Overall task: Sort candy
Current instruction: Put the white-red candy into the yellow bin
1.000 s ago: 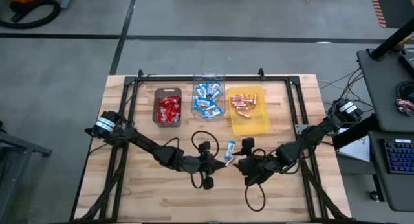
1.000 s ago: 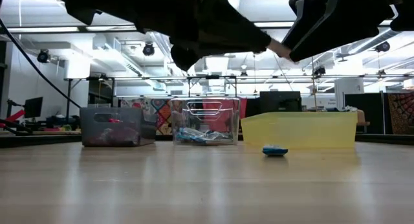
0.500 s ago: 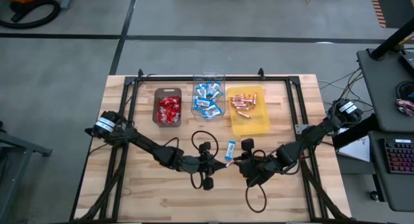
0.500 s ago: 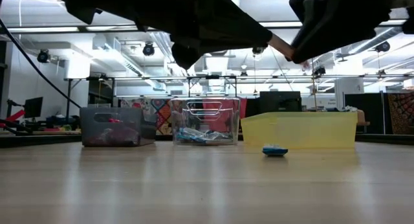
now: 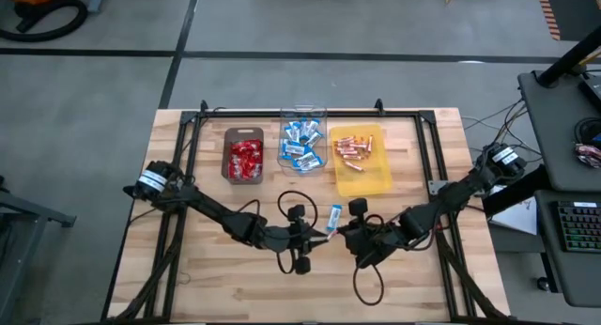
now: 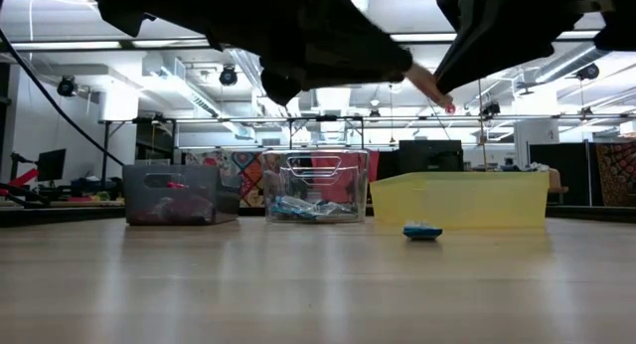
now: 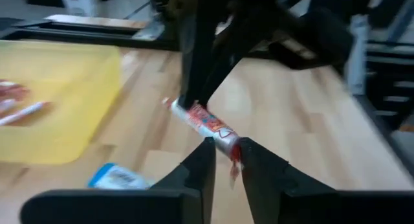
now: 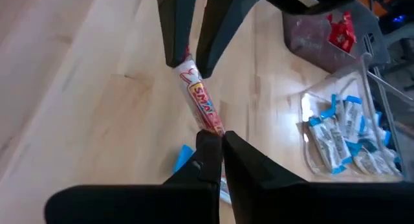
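My right gripper (image 8: 217,141) is clamped on one end of the candy stick (image 8: 202,106); my left gripper (image 7: 224,154), slightly parted, is letting go of the other.

Along the far edge of the wooden table (image 5: 216,278): dark tray (image 5: 244,137) toward the left, clear tray (image 5: 303,128) in the middle, yellow tray (image 5: 372,179) toward the right, side by side.
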`<state>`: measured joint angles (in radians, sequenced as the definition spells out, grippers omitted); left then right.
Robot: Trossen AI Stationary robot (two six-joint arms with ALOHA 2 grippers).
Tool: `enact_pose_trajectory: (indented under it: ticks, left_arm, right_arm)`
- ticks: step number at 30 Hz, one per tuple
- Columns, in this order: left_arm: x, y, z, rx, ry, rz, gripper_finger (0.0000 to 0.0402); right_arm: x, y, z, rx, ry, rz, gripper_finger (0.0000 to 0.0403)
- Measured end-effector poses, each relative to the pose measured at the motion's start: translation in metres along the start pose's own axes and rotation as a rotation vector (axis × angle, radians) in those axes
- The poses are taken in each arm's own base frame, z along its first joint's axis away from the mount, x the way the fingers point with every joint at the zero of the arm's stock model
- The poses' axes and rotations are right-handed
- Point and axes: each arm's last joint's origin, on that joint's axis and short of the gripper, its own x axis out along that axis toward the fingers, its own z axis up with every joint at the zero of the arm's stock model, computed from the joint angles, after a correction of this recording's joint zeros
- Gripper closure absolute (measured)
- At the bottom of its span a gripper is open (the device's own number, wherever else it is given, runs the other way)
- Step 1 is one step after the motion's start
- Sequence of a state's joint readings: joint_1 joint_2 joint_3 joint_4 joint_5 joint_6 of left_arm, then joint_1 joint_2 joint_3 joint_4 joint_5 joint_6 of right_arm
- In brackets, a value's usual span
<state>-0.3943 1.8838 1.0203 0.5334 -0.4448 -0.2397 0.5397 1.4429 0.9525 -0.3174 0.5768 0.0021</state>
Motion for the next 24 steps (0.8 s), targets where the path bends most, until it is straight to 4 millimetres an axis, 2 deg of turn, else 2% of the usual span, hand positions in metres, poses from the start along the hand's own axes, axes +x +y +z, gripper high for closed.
enact_pose_trajectory:
  ticks: [6,10,12,15,18,21,24]
  left_arm:
    - [0.001,0.015,0.005,0.072,0.002,0.17,0.0327]
    - [0.006,0.04,0.017,0.158,-0.065,0.381,0.0323]
    - [0.011,0.055,0.023,0.187,-0.078,0.426,0.0323]
    - [0.017,0.077,0.029,0.176,-0.083,0.458,0.0323]
    - [0.02,0.091,0.03,0.143,-0.08,0.454,0.0323]
    - [0.021,0.094,0.029,0.137,-0.064,0.427,0.0323]
    - [0.021,0.09,0.023,0.166,-0.004,0.395,0.0323]
  right_arm:
    - [0.001,-0.02,0.002,-0.009,0.11,-0.066,0.0395]
    - [0.003,-0.043,-0.003,-0.004,0.237,-0.175,0.0395]
    - [0.004,-0.057,-0.009,0.021,0.316,-0.232,0.0395]
    - [0.008,-0.08,-0.021,0.089,0.441,-0.294,0.0395]
    - [0.013,-0.103,-0.037,0.179,0.561,-0.351,0.0395]
    - [0.017,-0.116,-0.05,0.211,0.628,-0.36,0.0395]
    - [0.015,-0.12,-0.051,0.234,0.623,-0.342,0.0394]
